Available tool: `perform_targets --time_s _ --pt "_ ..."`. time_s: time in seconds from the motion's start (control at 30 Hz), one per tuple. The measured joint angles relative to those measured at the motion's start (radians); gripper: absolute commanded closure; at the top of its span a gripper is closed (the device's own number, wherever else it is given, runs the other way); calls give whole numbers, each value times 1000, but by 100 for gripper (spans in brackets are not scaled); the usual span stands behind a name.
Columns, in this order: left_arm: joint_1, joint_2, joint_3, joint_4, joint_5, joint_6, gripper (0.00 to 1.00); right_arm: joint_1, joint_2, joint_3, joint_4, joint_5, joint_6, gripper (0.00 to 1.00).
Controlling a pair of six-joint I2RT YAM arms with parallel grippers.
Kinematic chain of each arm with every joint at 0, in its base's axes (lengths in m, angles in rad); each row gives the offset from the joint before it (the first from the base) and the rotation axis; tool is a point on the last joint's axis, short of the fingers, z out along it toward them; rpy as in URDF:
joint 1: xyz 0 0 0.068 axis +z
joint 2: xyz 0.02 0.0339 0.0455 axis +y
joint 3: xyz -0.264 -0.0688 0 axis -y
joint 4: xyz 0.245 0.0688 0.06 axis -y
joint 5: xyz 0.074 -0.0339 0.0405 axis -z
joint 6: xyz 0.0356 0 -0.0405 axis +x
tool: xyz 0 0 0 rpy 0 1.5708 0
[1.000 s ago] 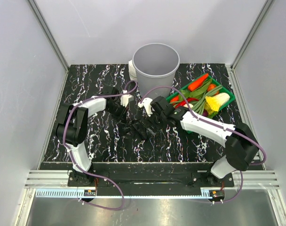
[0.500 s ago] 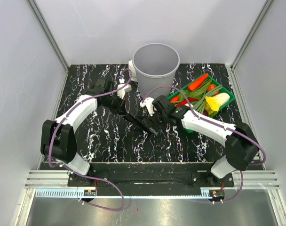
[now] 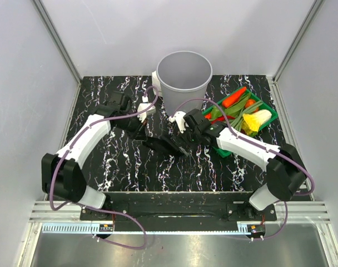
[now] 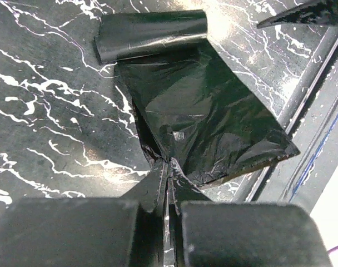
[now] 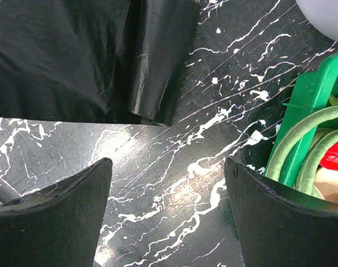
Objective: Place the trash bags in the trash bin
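Observation:
The trash bags (image 4: 202,111) are a black glossy film, partly unrolled, with the rolled end (image 4: 152,33) lying on the marble table. My left gripper (image 4: 168,169) is shut on the film's near edge, and in the top view this gripper (image 3: 142,132) sits left of the bag (image 3: 159,146). My right gripper (image 5: 166,186) stands open over bare table, with the roll (image 5: 158,67) just ahead of its fingers and apart from them. In the top view it (image 3: 183,144) is at the bag's right end. The grey trash bin (image 3: 184,78) stands upright behind both grippers.
A green basket (image 3: 268,120) of vegetables sits right of the bin, and its wall (image 5: 302,117) is close beside my right finger. A small white roll (image 3: 156,78) stands at the bin's left. Metal frame rails border the table.
My left arm has stretched out and its gripper has risen with the film's edge, lifting it off the table. The right gripper has shifted slightly towards the bin, still open.

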Motion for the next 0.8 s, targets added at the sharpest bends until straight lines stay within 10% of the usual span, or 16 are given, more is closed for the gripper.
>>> perform_targets --time_s 0.8 --pt "1 -288 74 -271 -138 315 100 -13 193 121 102 96 -22 16"
